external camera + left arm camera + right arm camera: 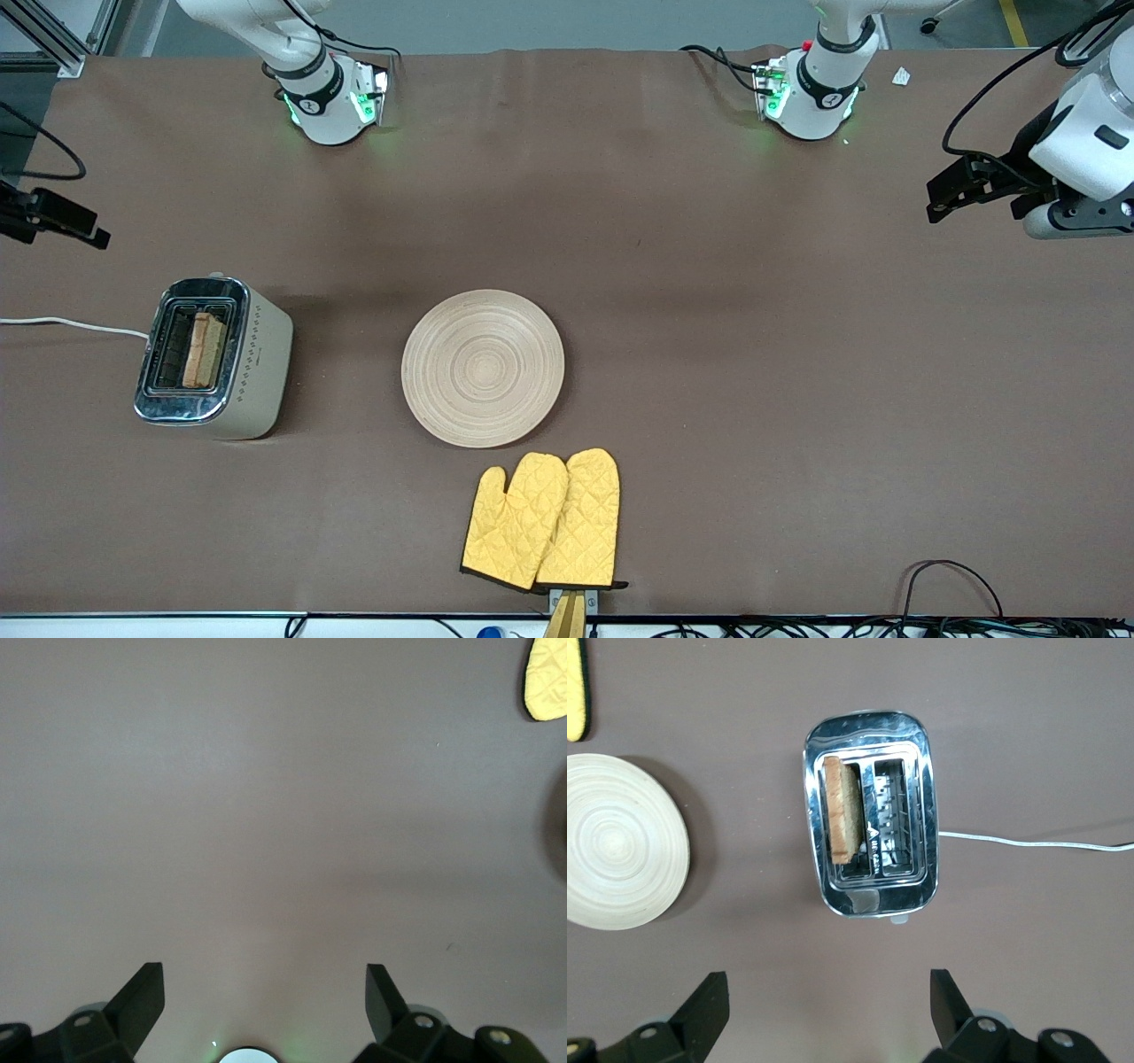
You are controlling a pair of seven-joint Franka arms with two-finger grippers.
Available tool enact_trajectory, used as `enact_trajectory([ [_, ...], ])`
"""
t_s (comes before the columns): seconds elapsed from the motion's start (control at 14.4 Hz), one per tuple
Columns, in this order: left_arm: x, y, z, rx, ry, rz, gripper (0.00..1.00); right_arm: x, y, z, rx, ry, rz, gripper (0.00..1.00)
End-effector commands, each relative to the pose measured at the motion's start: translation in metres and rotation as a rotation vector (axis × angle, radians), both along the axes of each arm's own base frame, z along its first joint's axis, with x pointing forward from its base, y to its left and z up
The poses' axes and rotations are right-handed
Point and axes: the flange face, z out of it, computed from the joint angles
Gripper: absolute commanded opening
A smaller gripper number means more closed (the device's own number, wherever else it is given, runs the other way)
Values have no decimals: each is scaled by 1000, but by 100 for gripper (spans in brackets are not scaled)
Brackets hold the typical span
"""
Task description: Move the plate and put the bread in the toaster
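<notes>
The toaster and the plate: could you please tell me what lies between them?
Nothing: only bare brown table separates the toaster from the plate, as the front and right wrist views show.

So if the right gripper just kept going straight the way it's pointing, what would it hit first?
Probably bare table. The right gripper is open and points straight down, with the toaster just ahead of its fingertips, bread in one slot. Depth is hard to judge.

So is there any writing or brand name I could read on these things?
Toaster: small print between its slots, too blurred to read.
Toaster's side: faint mark by the dotted pattern, too small to read.
Plate, bread, mitts: none.
</notes>
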Motion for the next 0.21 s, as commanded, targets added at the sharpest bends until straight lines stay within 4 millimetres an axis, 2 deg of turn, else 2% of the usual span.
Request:
enact_trajectory([
  [0.0, -3, 0, 7, 3, -14, 4, 100, -10, 10, -1, 16, -16, 24, 100],
  [0.14, -4, 0, 8, 3, -14, 4, 100, -12, 10, 1, 16, -24, 24, 100],
])
